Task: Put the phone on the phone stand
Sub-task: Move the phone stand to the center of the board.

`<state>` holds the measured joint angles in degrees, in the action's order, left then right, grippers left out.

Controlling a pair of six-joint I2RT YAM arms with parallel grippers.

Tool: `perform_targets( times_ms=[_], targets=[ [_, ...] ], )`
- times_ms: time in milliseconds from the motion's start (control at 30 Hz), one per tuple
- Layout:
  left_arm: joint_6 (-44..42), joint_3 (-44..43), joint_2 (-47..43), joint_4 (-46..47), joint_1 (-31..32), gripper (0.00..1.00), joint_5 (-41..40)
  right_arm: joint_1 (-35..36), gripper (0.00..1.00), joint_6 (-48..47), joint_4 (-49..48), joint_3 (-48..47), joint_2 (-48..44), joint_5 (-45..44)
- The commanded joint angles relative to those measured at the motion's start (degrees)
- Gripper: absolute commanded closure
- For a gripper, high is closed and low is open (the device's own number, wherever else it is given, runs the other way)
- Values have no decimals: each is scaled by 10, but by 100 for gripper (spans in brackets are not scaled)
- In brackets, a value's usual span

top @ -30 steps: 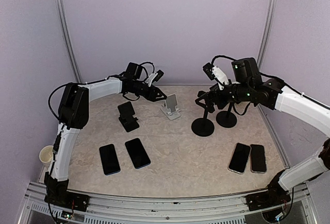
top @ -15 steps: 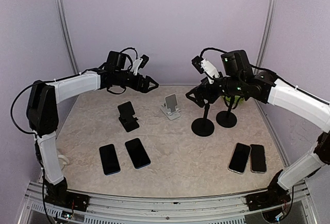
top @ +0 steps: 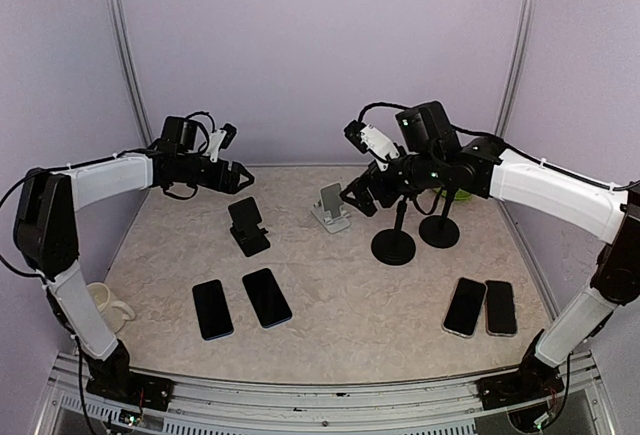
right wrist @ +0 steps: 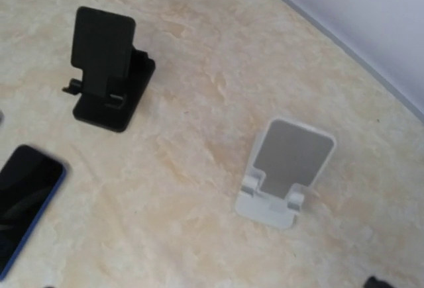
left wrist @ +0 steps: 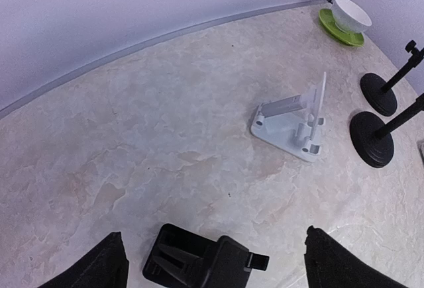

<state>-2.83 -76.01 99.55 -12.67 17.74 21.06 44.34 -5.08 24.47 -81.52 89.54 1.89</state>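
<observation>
On the counter [top: 340,285], the black stand [top: 247,225] and white stand [top: 331,207] sit toward the back. Four phones [top: 267,297] lie flat nearer you, well apart from both stands. Your left fingers [left wrist: 106,268] hover spread wide above the black stand. Your right fingers [top: 357,198] are apart.

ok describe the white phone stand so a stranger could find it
Go to the far middle of the marbled table. The white phone stand sits there, empty. The folding stand left of it and pole stands right of it are black.
</observation>
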Motion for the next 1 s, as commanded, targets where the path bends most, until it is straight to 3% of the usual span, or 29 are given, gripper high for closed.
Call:
perform_targets(
  times_ms=[0, 100, 367, 600, 667, 800, 967],
  targets=[
    [-17, -19, 27, -27, -45, 16, 76, 12, 0, -8, 8, -42, 25, 2],
    [-27, -41, 50, -57, -73, 23, 124, 13, 0, 6, 17, -81, 60, -14],
    [-40, -35, 41, -73, -76, 24, 143, 13, 0, 52, 43, -217, 182, -40],
    [-15, -16, -9, -64, -56, 12, 98, 13, 0, 94, 105, -381, 320, -97],
    [-11, -10, -28, -65, -49, 2, 86, 12, 0, 102, 128, -435, 360, -110],
    [-5, -1, -66, -73, -28, 1, 62, 4, 0, 122, 166, -529, 431, -121],
    [-2, 19, -112, -75, -2, 1, 32, -14, 0, 137, 161, -531, 458, -94]
  ],
)
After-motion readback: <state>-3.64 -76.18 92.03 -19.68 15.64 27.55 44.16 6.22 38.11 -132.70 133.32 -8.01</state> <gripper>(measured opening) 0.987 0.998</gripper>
